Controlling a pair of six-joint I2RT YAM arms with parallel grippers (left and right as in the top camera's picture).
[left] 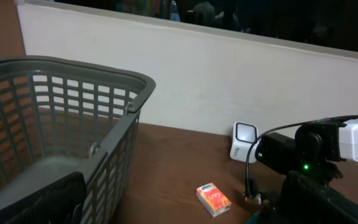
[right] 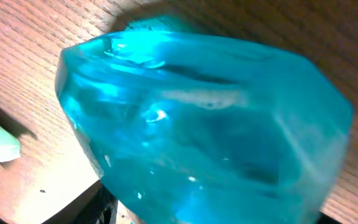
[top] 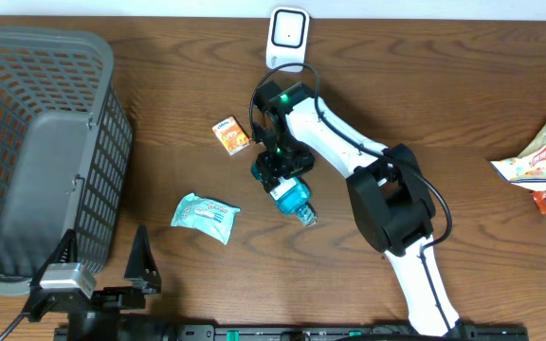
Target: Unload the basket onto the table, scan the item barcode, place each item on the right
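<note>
A teal translucent bottle (top: 294, 197) lies on the wooden table, cap toward the front right. My right gripper (top: 278, 169) sits over its base end, jaws on either side of it. In the right wrist view the bottle (right: 204, 124) fills the frame, and only a dark finger (right: 98, 208) shows at the lower left, so the grip is unclear. The white scanner (top: 289, 38) stands at the back of the table, also visible in the left wrist view (left: 243, 142). My left gripper (top: 102, 260) rests at the front left, open and holding nothing.
A grey mesh basket (top: 64, 40) takes up the left side. An orange packet (top: 232, 135) lies left of the right gripper. A pale teal pack (top: 205, 216) lies nearer the front. Snack bags (top: 543, 166) lie at the far right.
</note>
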